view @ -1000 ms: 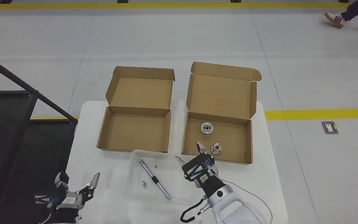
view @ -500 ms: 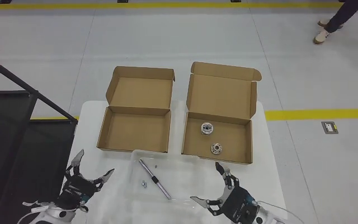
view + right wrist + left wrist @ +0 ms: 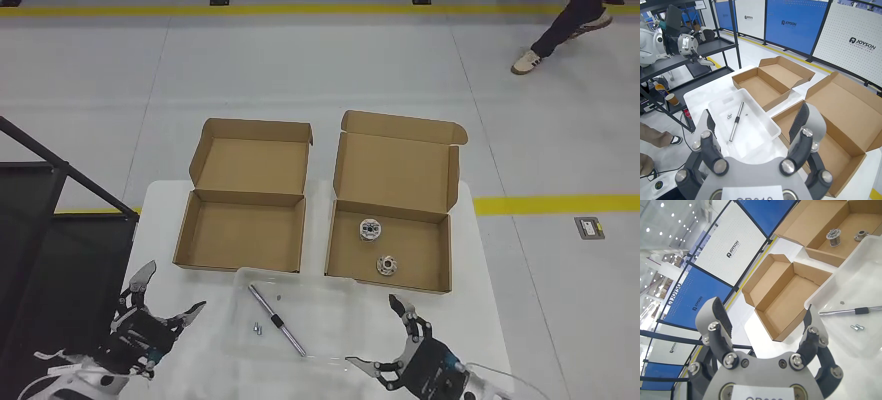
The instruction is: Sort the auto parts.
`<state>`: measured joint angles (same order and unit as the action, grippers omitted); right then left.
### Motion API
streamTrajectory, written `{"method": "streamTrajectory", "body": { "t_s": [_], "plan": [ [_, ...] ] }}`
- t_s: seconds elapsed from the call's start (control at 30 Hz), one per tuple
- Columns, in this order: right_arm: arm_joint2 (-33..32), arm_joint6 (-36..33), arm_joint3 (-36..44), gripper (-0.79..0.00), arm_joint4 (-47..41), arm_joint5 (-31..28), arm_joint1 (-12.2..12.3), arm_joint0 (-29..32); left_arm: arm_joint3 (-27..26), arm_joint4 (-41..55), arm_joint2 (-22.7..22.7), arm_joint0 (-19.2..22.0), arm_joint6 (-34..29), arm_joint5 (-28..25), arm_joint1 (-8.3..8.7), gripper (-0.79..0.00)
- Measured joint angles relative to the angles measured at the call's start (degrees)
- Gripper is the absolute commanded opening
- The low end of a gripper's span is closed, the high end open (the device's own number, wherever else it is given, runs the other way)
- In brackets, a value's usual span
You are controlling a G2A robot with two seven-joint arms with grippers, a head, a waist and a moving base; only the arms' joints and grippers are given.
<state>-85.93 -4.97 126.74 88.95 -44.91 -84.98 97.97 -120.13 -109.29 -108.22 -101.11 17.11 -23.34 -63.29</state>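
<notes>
- My left gripper [image 3: 167, 294] hangs over the near left part of the white worktop [image 3: 160, 200]. Its fingers are spread wide and hold nothing.
- My right gripper [image 3: 380, 335] sits over the near right end of the clear tray [image 3: 757, 136]. It too is spread wide with nothing in it.
- In the tray lies a metal rod [image 3: 278, 320] with a black band around it. Two small bolts [image 3: 257, 328] lie just beside the rod, and a tiny dark bit [image 3: 279, 296] lies on its other side.
- Behind the tray, two open cardboard boxes stand side by side with their lids up.
- The left box [image 3: 240, 235] is the one nearer my left gripper.
- The right box [image 3: 440, 250] holds two round metal parts, a ridged hub [image 3: 370, 229] and a flanged ring [image 3: 386, 265], lying apart from each other.
- Writing: the blue panels [image 3: 789, 22] and white pegboard panels [image 3: 848, 28] beyond the worktop each carry a printed logo with a word beside it.
- My right gripper's base has a white sticker [image 3: 751, 193]. Its characters are cut off, so I cannot read them.
</notes>
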Motion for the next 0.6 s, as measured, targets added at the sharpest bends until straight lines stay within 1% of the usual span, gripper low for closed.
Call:
{"method": "streamTrajectory", "body": {
  "t_s": [0.03,0.13,0.23,0.27,0.33,0.37,0.47,0.53,0.6],
  "plan": [
    [0.4,0.6,-0.4,0.000,-0.6,-0.6,0.1,-0.3,0.3,0.2,0.7,0.0,-0.3,-1.3,0.05,0.000],
    [1.6,3.8,-3.1,0.000,-2.9,-6.6,0.6,-2.8,0.6,-2.1,2.9,2.3,-2.0,-6.9,0.53,0.000],
    [2.1,4.9,-5.1,0.000,-3.9,-11.9,1.2,-5.5,1.2,-6.3,4.9,6.4,-2.2,-13.5,1.30,0.000],
    [2.5,4.9,-5.3,0.000,-3.9,-13.0,1.5,-6.3,1.5,-8.2,5.6,8.5,-1.8,-16.6,1.71,0.000],
    [3.8,4.9,-5.0,0.000,-3.5,-13.2,2.0,-6.9,2.0,-11.4,6.9,11.6,-0.8,-21.4,2.37,0.000],
    [4.4,5.0,-4.7,0.000,-3.1,-13.2,2.5,-6.8,2.1,-13.9,7.9,13.8,-0.1,-25.1,2.90,0.000],
    [5.1,6.5,-3.5,0.000,-2.4,-13.1,4.0,-5.9,3.2,-20.6,11.0,19.3,2.3,-33.0,4.26,0.000],
    [5.2,7.8,-2.5,0.000,-1.5,-13.1,5.0,-4.9,4.5,-24.8,13.9,22.0,4.5,-34.9,5.23,0.000],
    [4.8,10.2,-1.2,0.000,-0.3,-13.1,6.4,-3.2,5.8,-30.4,17.7,24.5,7.7,-34.8,6.74,0.000]
  ]
}}
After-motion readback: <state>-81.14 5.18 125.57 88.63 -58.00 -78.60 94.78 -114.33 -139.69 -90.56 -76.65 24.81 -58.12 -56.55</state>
